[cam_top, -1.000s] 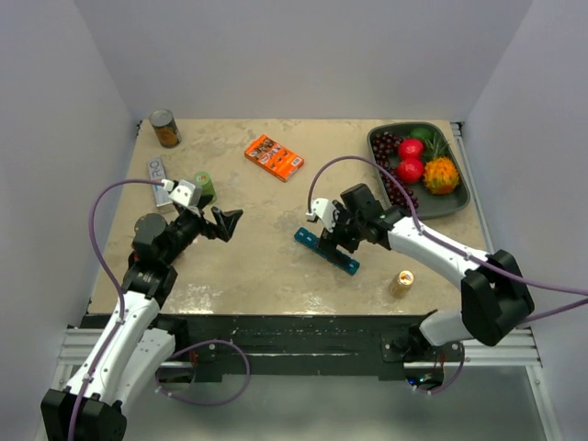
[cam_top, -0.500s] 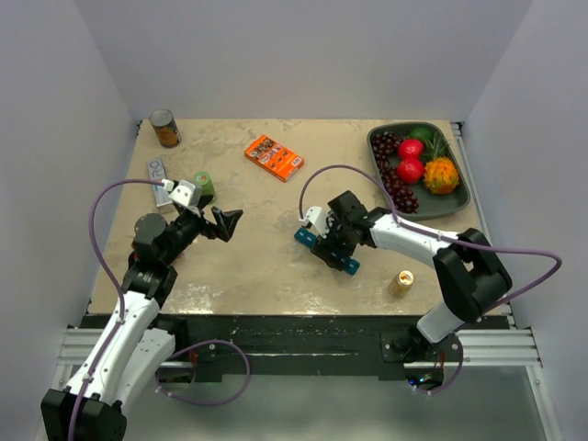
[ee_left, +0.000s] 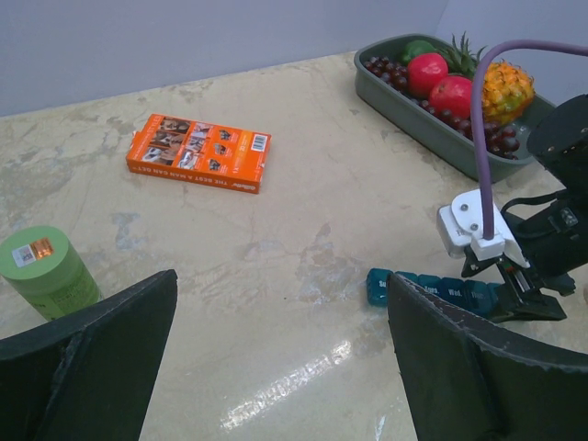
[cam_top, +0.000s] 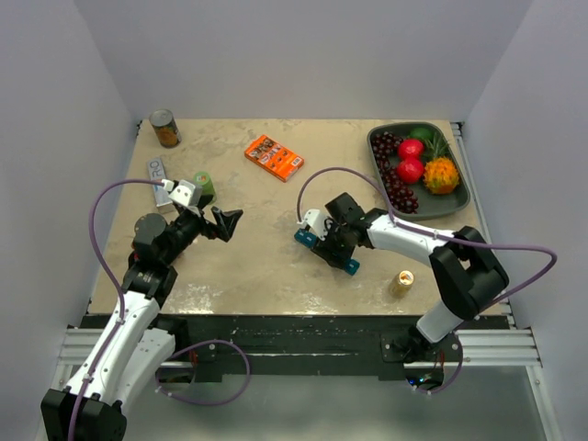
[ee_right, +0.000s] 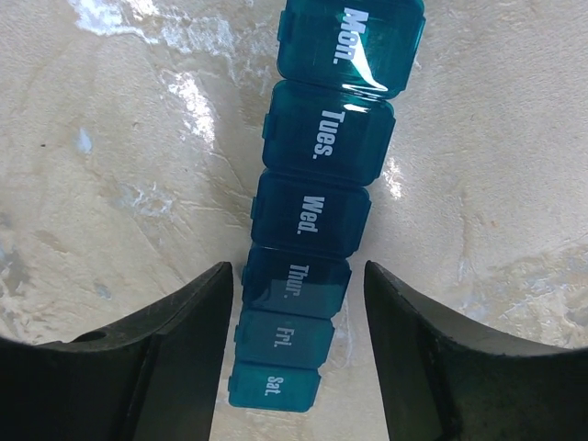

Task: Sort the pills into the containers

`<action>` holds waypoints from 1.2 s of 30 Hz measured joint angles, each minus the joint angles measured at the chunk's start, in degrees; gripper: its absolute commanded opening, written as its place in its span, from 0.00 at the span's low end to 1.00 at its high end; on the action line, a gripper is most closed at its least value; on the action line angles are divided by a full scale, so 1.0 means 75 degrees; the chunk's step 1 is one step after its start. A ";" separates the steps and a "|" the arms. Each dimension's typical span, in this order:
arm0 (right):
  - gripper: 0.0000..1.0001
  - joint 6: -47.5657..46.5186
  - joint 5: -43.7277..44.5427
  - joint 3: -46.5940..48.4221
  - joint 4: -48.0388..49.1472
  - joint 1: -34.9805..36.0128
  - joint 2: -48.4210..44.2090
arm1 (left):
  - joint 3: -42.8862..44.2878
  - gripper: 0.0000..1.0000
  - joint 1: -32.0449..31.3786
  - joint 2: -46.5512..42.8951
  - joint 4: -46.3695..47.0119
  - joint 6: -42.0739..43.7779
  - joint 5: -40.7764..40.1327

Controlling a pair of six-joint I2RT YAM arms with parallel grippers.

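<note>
The blue pill box [cam_top: 304,238] is laid flat on the table [cam_top: 257,266], near the middle and a little toward the right arm's side. In the top view its long side is seen to run from far-left to near-right. Day names are printed on the lids, and all the lids seen from the right wrist are shut.

The right gripper [cam_top: 333,243] is set down right over the pill box [ee_right: 317,211]. Its two fingers are placed across the short width, one on each long side, about at the "Thur." lid. They are half closed, and a thin gap can be seen on each side, so nothing is held yet.

The left gripper [cam_top: 226,220] is held wide, with nothing in it, well apart from the box and off to its left. The job is best left to the right arm, as it is much nearer.

No loose pills can be made out in any view; they may be too small to show.
</note>
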 measured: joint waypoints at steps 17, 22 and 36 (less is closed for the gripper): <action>0.18 -0.0469 -0.0930 0.0495 -0.0944 0.0073 -0.0003 | 0.0000 1.00 0.0000 0.0140 0.0026 -0.0038 0.0364; 0.16 -0.0959 -0.2072 0.0970 -0.1352 0.0073 -0.0111 | 0.0000 0.99 0.0000 0.0597 0.0134 -0.0664 0.0874; 0.16 -0.1402 -0.2873 0.0985 -0.1542 0.0079 -0.0845 | -0.1906 1.00 -0.0309 0.1361 0.1259 -0.4488 0.2063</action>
